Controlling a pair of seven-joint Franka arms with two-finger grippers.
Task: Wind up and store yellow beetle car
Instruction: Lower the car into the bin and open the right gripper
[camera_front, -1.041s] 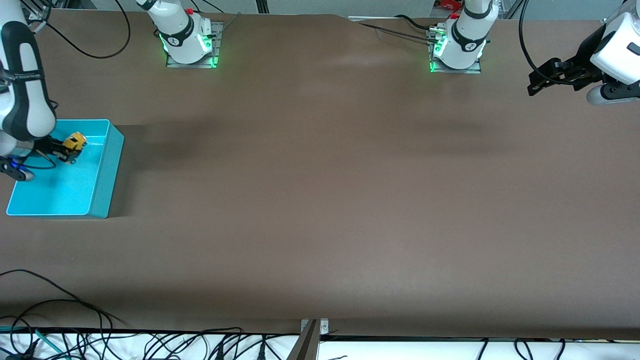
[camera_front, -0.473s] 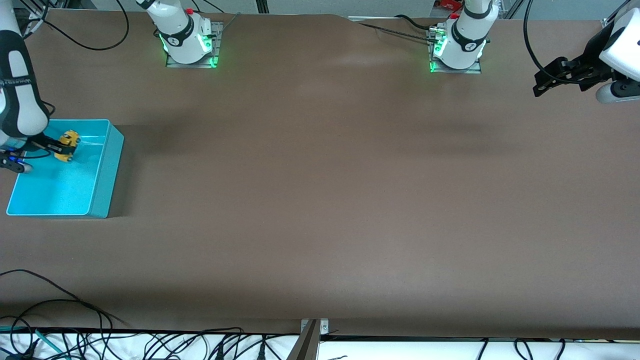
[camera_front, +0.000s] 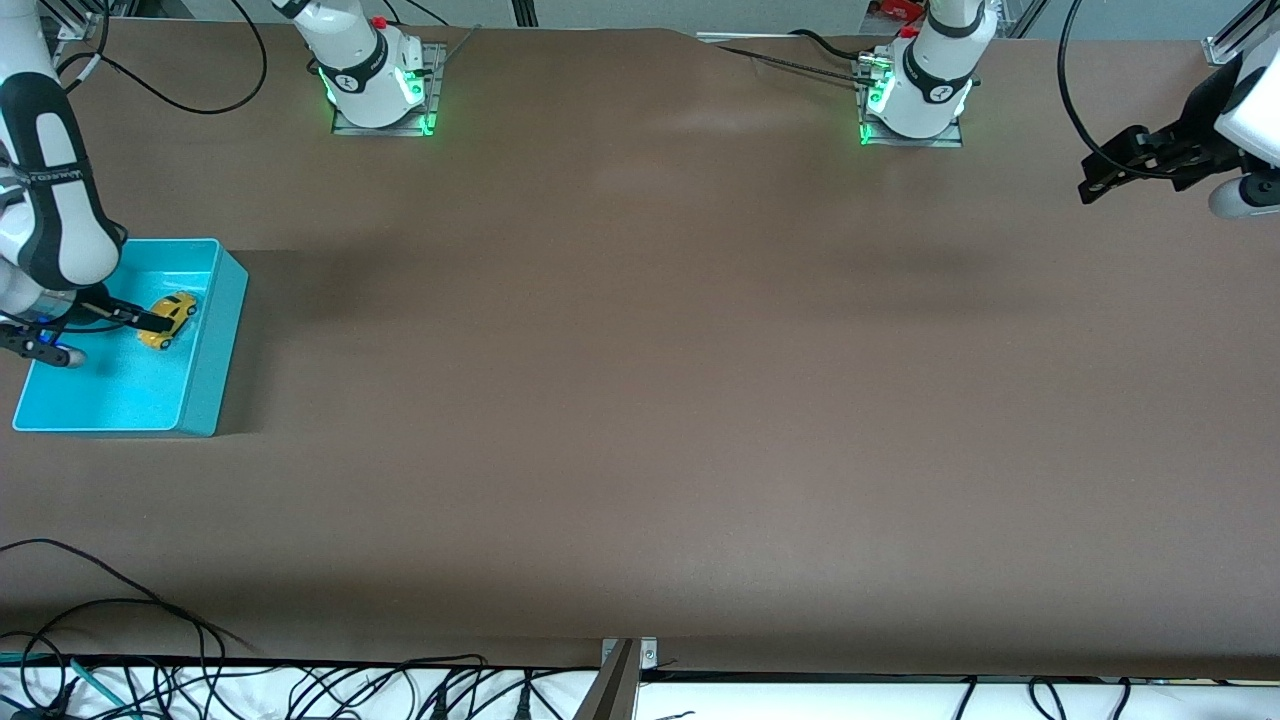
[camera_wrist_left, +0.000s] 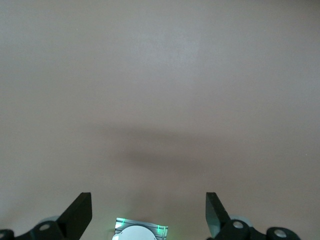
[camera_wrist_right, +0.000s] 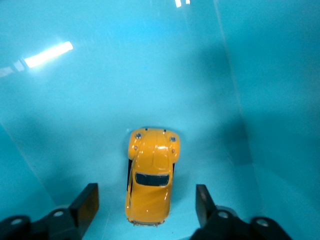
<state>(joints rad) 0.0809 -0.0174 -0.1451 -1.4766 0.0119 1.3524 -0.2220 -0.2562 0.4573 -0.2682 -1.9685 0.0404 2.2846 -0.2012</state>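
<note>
Storing step: car (camera_wrist_right: 150, 182) in bin (camera_front: 218, 330); right gripper (camera_wrist_right: 145, 207) open over it (withdraw next); left gripper (camera_wrist_left: 149, 215) open, waiting.

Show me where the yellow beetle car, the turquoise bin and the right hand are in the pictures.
yellow beetle car (camera_wrist_right: 151, 182): right wrist view, on its roof.
turquoise bin (camera_front: 218, 340): front view, on its outer side wall.
right hand (camera_wrist_right: 145, 205): right wrist view, midway between its open fingertips, over the car.

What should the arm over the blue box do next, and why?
Probably lift the right gripper straight up out of the turquoise bin. Its fingers stand open, and the yellow beetle car rests on the bin's floor between them, so it looks stored.
</note>
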